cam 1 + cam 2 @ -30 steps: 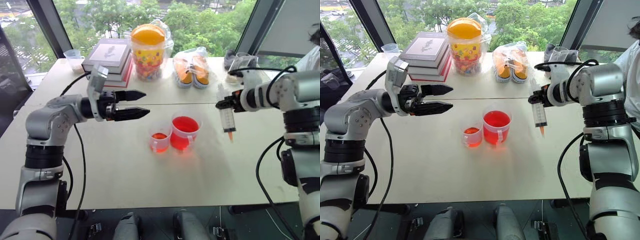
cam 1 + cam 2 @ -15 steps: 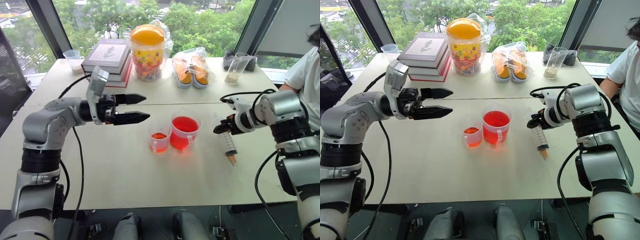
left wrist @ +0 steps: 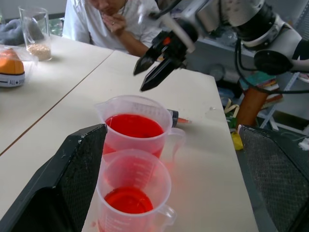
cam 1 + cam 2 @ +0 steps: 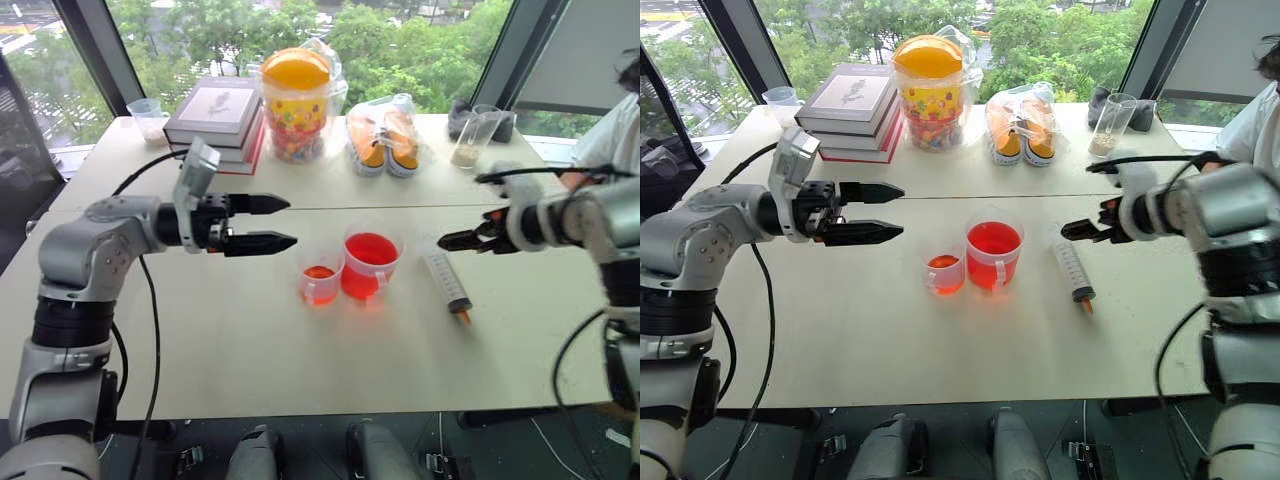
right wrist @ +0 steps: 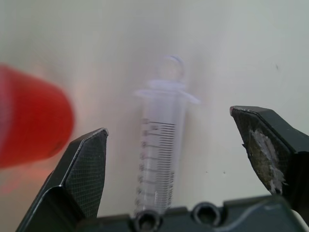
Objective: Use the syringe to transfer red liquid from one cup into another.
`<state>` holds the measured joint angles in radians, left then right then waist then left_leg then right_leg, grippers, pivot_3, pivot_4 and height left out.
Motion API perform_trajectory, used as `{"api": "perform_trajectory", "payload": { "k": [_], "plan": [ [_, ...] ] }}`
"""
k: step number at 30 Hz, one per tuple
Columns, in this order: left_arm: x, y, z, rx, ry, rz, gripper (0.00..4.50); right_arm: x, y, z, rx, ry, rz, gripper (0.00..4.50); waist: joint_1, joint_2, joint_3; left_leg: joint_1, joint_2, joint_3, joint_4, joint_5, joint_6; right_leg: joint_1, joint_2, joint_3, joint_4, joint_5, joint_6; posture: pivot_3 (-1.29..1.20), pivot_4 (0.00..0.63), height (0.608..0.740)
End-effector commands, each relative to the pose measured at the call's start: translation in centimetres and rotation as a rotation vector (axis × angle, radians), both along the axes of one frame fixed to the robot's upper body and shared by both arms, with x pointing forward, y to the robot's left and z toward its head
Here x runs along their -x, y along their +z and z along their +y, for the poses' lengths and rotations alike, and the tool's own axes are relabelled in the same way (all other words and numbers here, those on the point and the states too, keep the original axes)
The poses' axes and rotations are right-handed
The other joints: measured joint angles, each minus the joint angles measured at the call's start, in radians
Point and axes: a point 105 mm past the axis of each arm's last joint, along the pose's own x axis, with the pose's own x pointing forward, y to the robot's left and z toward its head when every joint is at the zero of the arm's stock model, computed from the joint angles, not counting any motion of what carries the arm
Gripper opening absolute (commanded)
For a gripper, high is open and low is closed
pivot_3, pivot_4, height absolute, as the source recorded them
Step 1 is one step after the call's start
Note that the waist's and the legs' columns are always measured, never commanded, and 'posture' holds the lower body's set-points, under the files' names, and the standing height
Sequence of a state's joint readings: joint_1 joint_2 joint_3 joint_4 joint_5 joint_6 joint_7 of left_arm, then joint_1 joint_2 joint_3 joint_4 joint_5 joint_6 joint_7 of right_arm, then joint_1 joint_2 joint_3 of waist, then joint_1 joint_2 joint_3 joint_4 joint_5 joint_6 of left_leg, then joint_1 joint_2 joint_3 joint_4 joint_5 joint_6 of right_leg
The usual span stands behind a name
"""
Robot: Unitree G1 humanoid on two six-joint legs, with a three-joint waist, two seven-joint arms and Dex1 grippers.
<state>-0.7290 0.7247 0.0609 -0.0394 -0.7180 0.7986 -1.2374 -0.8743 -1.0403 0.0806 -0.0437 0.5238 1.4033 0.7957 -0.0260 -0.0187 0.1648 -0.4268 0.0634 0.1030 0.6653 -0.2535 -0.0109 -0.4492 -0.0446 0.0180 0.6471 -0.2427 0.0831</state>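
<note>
The right tool [image 4: 1085, 231] has let go of the syringe [image 4: 1071, 267], which now lies flat on the worktop [image 4: 890, 340] just right of the larger cup [image 4: 992, 253]; its fingers stand spread above the plunger end. The left tool [image 4: 265, 223] hovers spread left of the smaller cup [image 4: 320, 283], which already holds some red liquid [image 3: 128, 199], so the transfer looks finished. The right tool is motion-blurred, and no red liquid remains in the syringe barrel.

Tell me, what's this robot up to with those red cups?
It is moving red liquid between two cups with a syringe. The syringe lies flat on the table, just right of the bigger cup. The right gripper hangs open above its plunger end, holding nothing. The left gripper hovers open, left of the smaller cup, which has a little red in it.
</note>
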Motion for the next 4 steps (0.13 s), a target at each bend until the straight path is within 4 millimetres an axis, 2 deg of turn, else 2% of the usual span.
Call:
{"api": "perform_trajectory", "payload": {
  "k": [1, 4],
  "plan": [
    [0.2, 1.2, 0.3, -0.008, 0.0, -0.06, 4.5, 3.6, 4.2, 2.1, -0.03, 0.228, -0.149, 4.46, 0.003, 0.0, 0.0, 0.001, 0.0, 0.0, 0.0, 0.0, 0.0, 0.0, 0.0, 0.0, 0.0, 0.0, 0.0, 0.0, 0.15, 0.74],
    [-0.1, 1.1, 0.5, -0.019, 0.015, -0.064, 4.5, 6.1, 4.1, 2.1, 0.033, 0.3, -0.177, 4.46, 0.01, -0.001, 0.0, 0.001, 0.0, -0.001, 0.0, 0.0, 0.0, 0.001, 0.0, 0.0, 0.0, 0.0, 0.0, 0.0, 0.15, 0.74]
  ]
}}
